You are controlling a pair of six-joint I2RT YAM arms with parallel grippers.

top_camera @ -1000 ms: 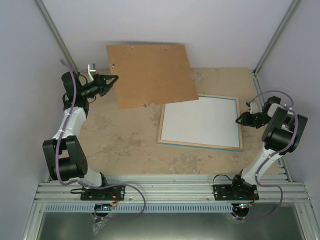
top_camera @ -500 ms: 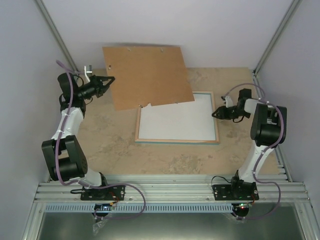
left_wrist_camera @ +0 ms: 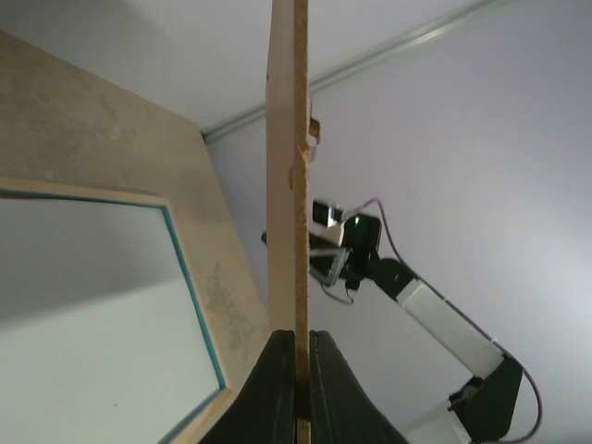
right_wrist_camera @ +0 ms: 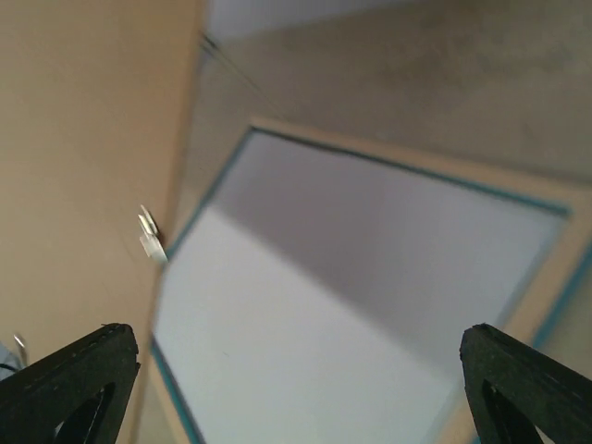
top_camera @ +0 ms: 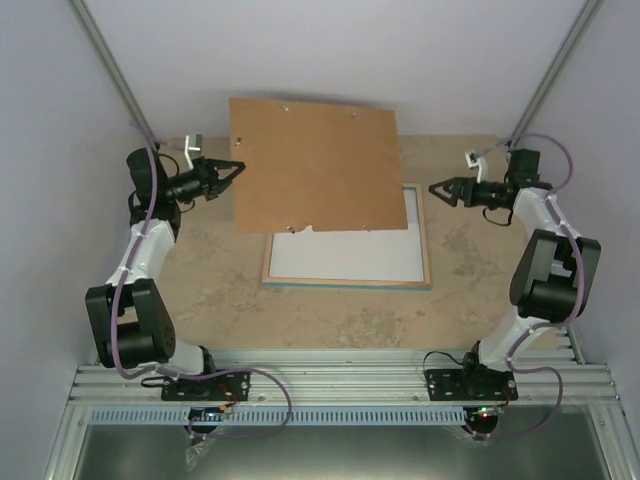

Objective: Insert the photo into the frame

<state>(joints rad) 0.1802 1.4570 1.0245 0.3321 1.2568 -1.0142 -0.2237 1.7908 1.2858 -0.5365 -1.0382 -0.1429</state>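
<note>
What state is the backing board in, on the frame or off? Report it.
Off. The left gripper holds the backing board lifted above the frame, jaws pinching its edge; the frame's white inside partly shows.

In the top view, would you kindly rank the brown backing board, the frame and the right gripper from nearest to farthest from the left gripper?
1. The backing board: its left edge is pinched in the left gripper.
2. The frame: lying flat, down and to the right, partly under the raised board.
3. The right gripper: far right, beyond the frame's right rim.
</note>
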